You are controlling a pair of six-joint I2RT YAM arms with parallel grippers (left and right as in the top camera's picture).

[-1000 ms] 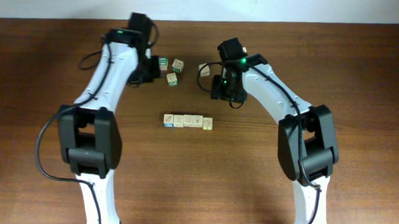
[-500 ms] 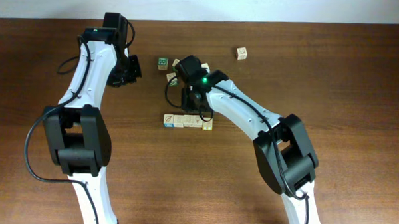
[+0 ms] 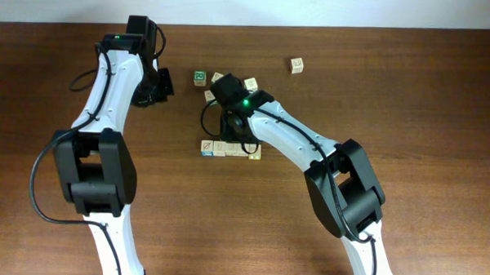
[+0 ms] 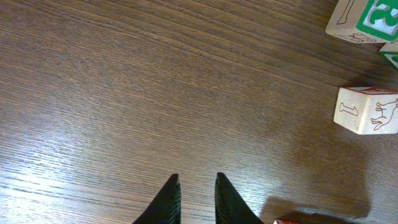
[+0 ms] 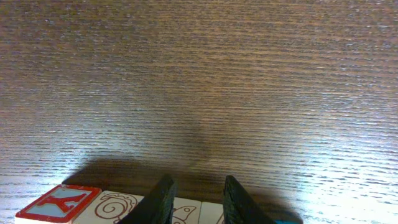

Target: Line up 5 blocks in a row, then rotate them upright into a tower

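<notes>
The blocks lie in a tight row at the table's middle, and one end block has a blue face. My right gripper hangs over the row's back edge. In the right wrist view my right gripper stands narrowly open above the seam between two middle blocks, holding nothing. To its left lie a red-lettered block and a spiral-marked block. My left gripper is narrowly open over bare wood, far left of the loose cubes.
Loose cubes lie behind the row: a green-framed one, pale ones and a lone one at back right. The left wrist view shows the green cube and an animal-marked cube.
My right arm swung from the back right down to the row and its jaws narrowed. My left arm drew back to the left, away from the loose cubes.
</notes>
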